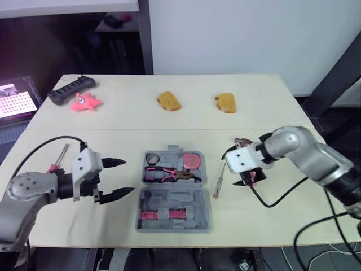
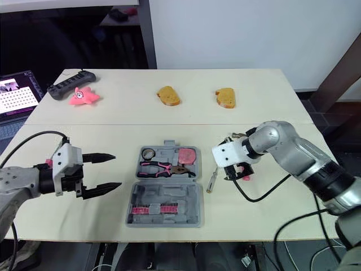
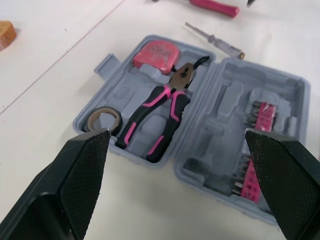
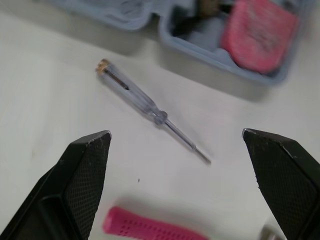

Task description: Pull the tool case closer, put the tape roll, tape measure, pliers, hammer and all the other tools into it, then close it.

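The open tool case [image 1: 169, 200] is lying between both arms, with pliers [image 3: 160, 115], tape measure [image 3: 156, 54] and tape roll [image 3: 105, 120] inside. The left gripper [image 1: 128, 176] is hanging spread wide at its left. The right gripper [image 4: 176, 134], also spread, is hovering over the hammer [image 4: 145, 229], with the screwdriver [image 4: 150, 110] lying near-to-far between it and the case.

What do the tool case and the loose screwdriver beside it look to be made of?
Tool case: grey moulded plastic, matte, judging by its shaped recesses and rounded edges. Screwdriver: clear glossy plastic handle, see-through to a dark part inside, with a thin metal shaft and a brass-coloured end cap, as it looks.
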Controlling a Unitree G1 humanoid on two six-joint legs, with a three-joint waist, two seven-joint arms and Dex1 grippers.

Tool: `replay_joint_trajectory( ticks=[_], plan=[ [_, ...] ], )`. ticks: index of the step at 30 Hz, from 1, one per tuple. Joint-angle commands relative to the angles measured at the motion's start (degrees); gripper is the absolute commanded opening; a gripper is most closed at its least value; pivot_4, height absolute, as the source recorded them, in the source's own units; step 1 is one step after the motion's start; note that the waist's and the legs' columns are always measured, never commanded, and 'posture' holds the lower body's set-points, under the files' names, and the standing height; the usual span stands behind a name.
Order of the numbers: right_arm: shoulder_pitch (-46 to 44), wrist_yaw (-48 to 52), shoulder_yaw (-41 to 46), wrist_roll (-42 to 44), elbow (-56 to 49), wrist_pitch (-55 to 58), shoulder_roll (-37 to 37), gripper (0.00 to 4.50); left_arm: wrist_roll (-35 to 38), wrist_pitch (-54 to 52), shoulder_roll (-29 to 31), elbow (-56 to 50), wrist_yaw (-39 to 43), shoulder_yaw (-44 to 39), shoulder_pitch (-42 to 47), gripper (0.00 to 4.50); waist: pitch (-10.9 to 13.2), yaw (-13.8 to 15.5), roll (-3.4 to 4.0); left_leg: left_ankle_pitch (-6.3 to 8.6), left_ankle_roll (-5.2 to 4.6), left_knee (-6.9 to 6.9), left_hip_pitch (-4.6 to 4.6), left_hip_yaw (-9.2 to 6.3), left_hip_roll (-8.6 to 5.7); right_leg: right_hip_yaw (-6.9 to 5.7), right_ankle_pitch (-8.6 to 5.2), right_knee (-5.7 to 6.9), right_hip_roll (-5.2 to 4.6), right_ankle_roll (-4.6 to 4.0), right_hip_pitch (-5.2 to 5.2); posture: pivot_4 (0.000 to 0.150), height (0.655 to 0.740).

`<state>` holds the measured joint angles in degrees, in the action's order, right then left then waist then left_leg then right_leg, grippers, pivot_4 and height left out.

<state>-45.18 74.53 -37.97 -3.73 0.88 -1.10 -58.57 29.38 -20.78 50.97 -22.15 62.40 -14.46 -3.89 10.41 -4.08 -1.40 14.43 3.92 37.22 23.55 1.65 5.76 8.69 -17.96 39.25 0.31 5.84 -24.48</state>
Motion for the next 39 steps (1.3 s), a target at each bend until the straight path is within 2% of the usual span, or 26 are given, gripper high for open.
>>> replay_joint_trajectory(
  ticks=[1,4,11,14,15,28,29,30,34,35,39],
  plan=[
    [-1.92,2.42,-1.06,-6.39,6.37,-12.16,3.11,4.45,1.5,0.54,-0.44,-3.68,-0.46,-2.46,-1.76,4.5,0.0,0.05,0.0,0.0,0.01,0.02,0.0,0.01,0.0,0.01,0.0,0.0,0.0,0.0,0.01,0.15,0.715],
    [-4.35,2.67,-2.37,-10.11,14.3,-18.77,8.87,4.45,1.37,-0.08,-1.0,-6.07,-2.1,-4.03,-4.7,4.5,0.01,0.02,0.02,-0.02,0.04,0.01,-0.03,0.01,0.01,0.01,0.01,0.01,0.0,0.0,0.02,0.15,0.715],
    [-7.12,3.89,-2.34,-14.55,25.01,-25.58,15.09,4.45,1.73,-0.94,-0.81,-8.36,-3.62,-6.12,-7.5,4.5,0.03,0.16,0.04,-0.05,0.06,0.01,-0.1,0.05,0.01,0.05,0.01,0.1,0.0,-0.03,0.05,0.15,0.715],
    [-8.33,4.23,-3.14,-17.15,29.29,-27.08,17.08,3.59,1.54,-1.73,-0.73,-9.54,-4.45,-7.11,-8.8,4.5,0.03,0.09,0.04,-0.06,0.08,0.02,-0.11,0.05,0.01,0.06,0.0,0.1,0.0,-0.03,0.08,0.15,0.715],
    [-8.68,4.15,-3.17,-17.78,30.51,-27.34,17.82,3.16,1.57,-1.8,-0.72,-9.86,-4.59,-7.31,-9.16,4.5,0.03,0.09,0.04,-0.06,0.09,0.02,-0.12,0.06,0.01,0.07,0.01,0.1,0.0,-0.03,0.08,0.15,0.715],
    [-11.59,4.01,-3.05,-21.84,40.31,-31.52,23.48,3.16,1.47,-3.25,-1.01,-12.37,-6.53,-8.71,-11.43,4.5,0.01,-0.15,0.01,-0.06,0.1,0.01,-0.27,0.06,0.01,0.06,0.02,0.17,0.01,-0.03,0.19,0.15,0.715],
    [-11.68,3.97,-3.0,-21.98,40.64,-31.75,23.62,2.64,1.5,-3.3,-1.01,-12.43,-6.64,-8.74,-11.52,4.5,0.01,-0.16,0.01,-0.06,0.1,0.01,-0.28,0.05,0.01,0.06,0.02,0.19,0.02,-0.04,0.19,0.15,0.715],
    [-11.69,4.14,-3.0,-22.1,40.86,-31.94,23.7,2.36,1.43,-3.25,-0.97,-12.45,-6.65,-8.8,-11.69,4.5,0.0,-0.18,0.0,-0.07,0.1,0.01,-0.29,0.05,0.01,0.06,0.02,0.19,0.02,-0.04,0.2,0.15,0.715],
    [-11.47,4.79,-2.69,-22.13,40.95,-32.54,23.82,0.37,1.23,-3.07,-0.73,-12.2,-6.64,-8.83,-11.72,4.5,-0.02,-0.27,-0.04,-0.07,0.1,0.01,-0.35,0.06,0.01,0.06,0.03,0.19,0.02,-0.05,0.27,0.15,0.715],
    [-11.43,4.92,-2.55,-22.07,40.76,-32.62,23.73,0.02,1.19,-3.06,-0.66,-11.96,-6.64,-8.71,-11.48,4.5,-0.02,-0.27,-0.03,-0.07,0.11,0.01,-0.35,0.06,0.01,0.06,0.03,0.19,0.02,-0.05,0.27,0.15,0.715],
    [-11.47,6.27,-1.49,-21.11,38.68,-32.51,22.35,0.02,0.85,-2.89,-0.44,-10.94,-6.46,-8.02,-10.56,4.5,-0.01,-0.21,-0.03,-0.07,0.11,0.01,-0.36,0.05,0.01,0.06,0.03,0.21,0.02,-0.05,0.27,0.15,0.715]
  ],
)
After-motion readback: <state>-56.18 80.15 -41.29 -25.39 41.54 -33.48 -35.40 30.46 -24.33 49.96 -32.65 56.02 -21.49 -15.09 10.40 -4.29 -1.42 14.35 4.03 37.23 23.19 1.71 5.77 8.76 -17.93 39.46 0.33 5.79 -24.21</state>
